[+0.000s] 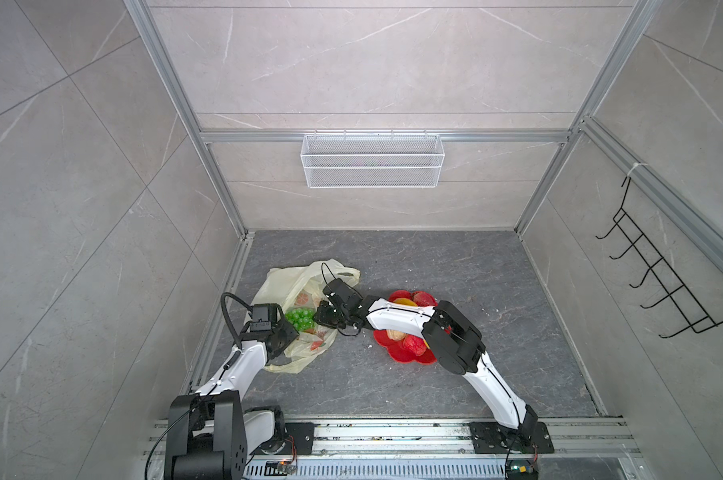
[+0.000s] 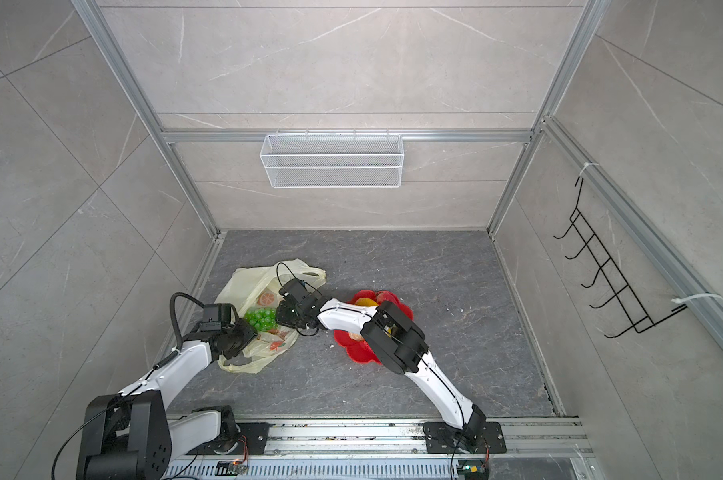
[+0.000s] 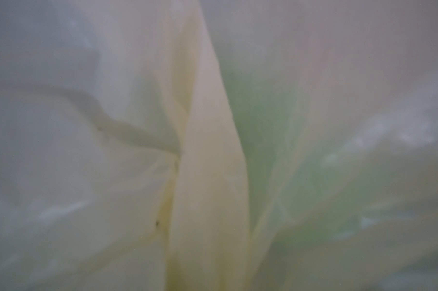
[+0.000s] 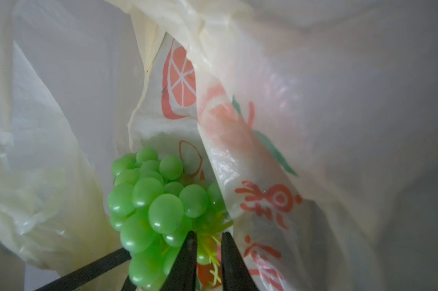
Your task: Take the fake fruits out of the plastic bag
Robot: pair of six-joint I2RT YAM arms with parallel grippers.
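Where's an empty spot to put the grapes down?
Bare table lies right of the red plate, behind it toward the back wall, and in front of the plastic bag near the rail. Crowded: the plate, full of fruits, and the gap beside the bag, where the right arm reaches.

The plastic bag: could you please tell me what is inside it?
A green grape bunch lies inside the plastic bag, stem between the fingertips of the right gripper. Crumpled folds hide anything deeper.
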